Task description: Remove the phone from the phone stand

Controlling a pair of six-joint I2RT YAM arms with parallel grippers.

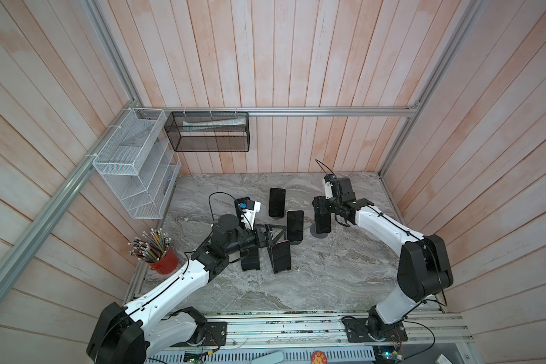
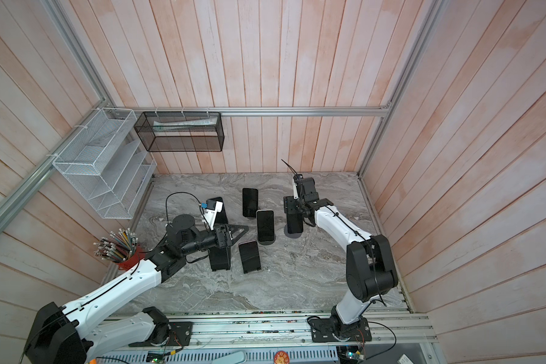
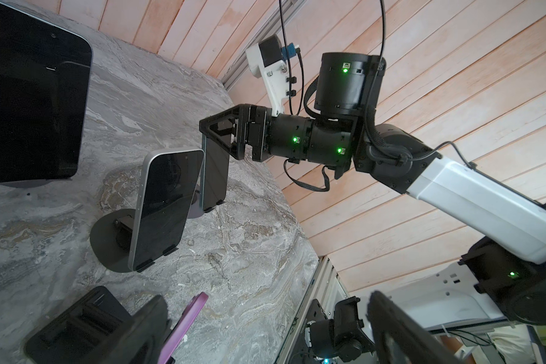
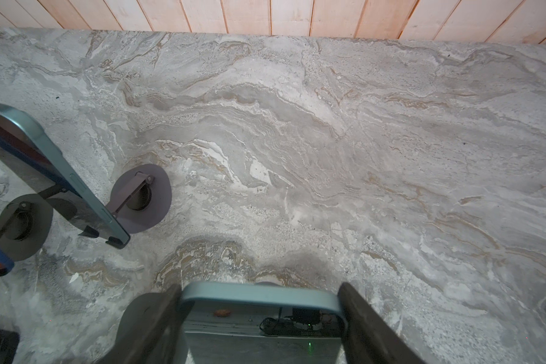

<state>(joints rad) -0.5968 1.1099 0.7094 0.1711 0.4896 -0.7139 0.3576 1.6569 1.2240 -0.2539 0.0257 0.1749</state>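
The phone leans on its phone stand, whose round dark base shows at the right of the marble table in both top views. My right gripper comes down over the phone's upper end. In the right wrist view the right gripper has a finger on each side of the pale blue-edged phone. In the left wrist view that phone still stands on the base. My left gripper hangs open over a purple-edged phone, holding nothing.
Several other dark phones on stands crowd the table's middle, among them one, another and a third. A red cup of pencils stands at the left edge. A white wire rack and a black mesh basket hang on the walls.
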